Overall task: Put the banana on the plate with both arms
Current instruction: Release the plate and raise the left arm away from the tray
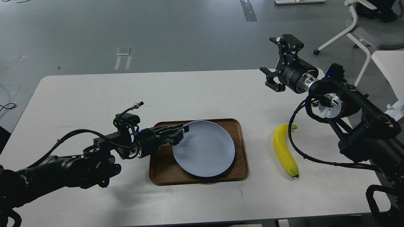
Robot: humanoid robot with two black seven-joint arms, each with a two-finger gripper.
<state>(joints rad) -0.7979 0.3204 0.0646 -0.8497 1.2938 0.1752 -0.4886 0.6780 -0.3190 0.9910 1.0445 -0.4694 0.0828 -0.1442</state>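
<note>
The banana [285,150] lies on the tabletop [94,94], right of the plate [205,149] on its tray [241,148]. The left gripper [180,132] pinches the plate's left rim. The right gripper [277,61] hovers spread, far right.

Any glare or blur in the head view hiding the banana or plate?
Head view: sharp, evenly lit; banana and plate show clearly, with only soft shadows on the table. The dark left gripper stands out at the plate's rim.
</note>
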